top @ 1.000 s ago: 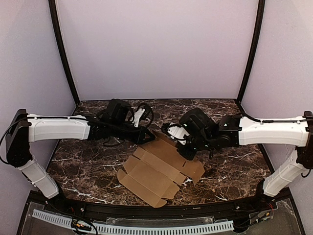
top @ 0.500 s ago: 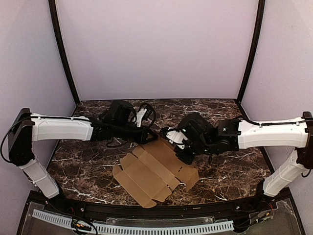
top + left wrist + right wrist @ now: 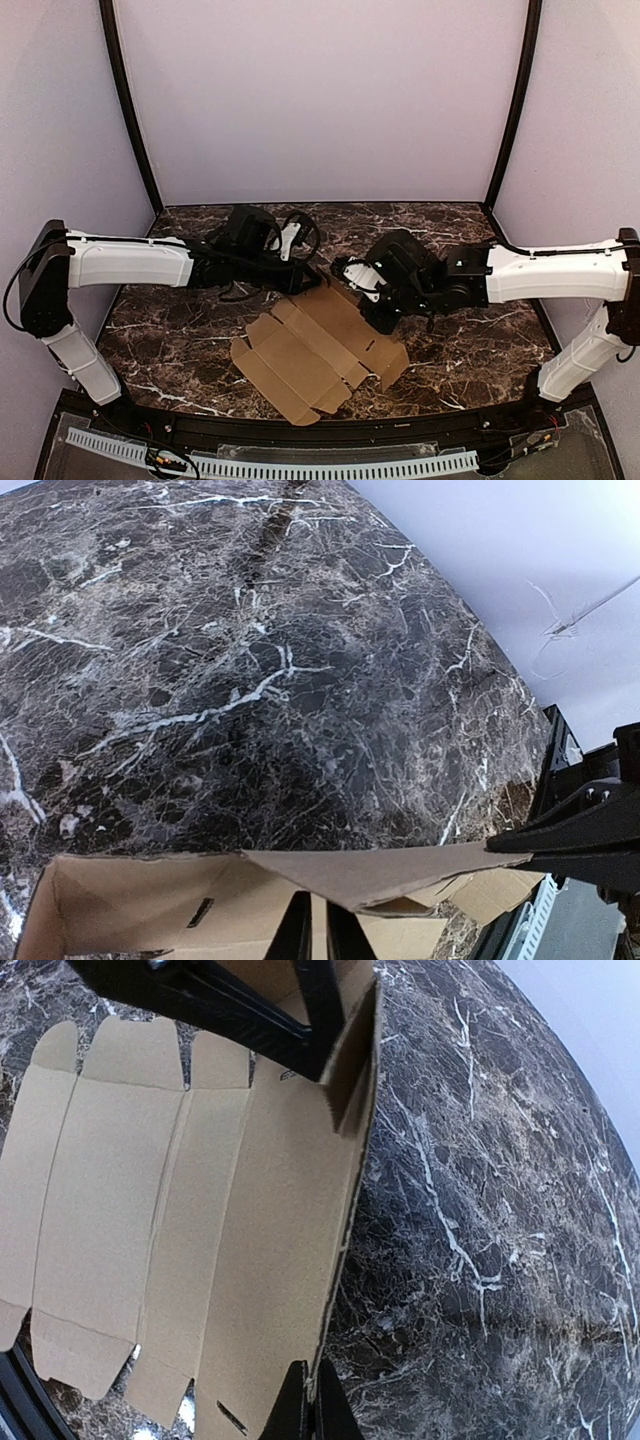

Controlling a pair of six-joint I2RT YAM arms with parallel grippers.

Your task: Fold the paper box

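**Brown cardboard sheet held along one edge by both arms**

Brown and unfolded, the paper box [image 3: 310, 362] is seen lying toward the near side of the dark marble tabletop [image 3: 170, 340], its long panels spread side by side. In the overhead view its long axis and its creases are set on a diagonal, running from far left to near right. The short notched flaps point out at either end of that line.

The far-right long edge is held in two places. The left pincer [image 3: 305, 283] is slightly open around the flap at the far end of that edge, where the card is bent upward. The right pincer [image 3: 377, 318] is clamped on the same edge, further toward the near right. The two pincers are held near each other but apart.

From the left wrist, only a strip of the sheet [image 3: 140, 905] is shown, cut off by the bottom of the frame. There the left pincer [image 3: 316, 932] is seen as two dark fingers with card between them.

From the right wrist, most of the sheet [image 3: 150, 1190] is shown, with its lower left corner cut off by the frame. The right pincer [image 3: 309, 1405] is shut on its edge at the very bottom.

From above, the sheet's far corner is hidden under the pincers. How much of the held edge is lifted off the tabletop cannot be made out.
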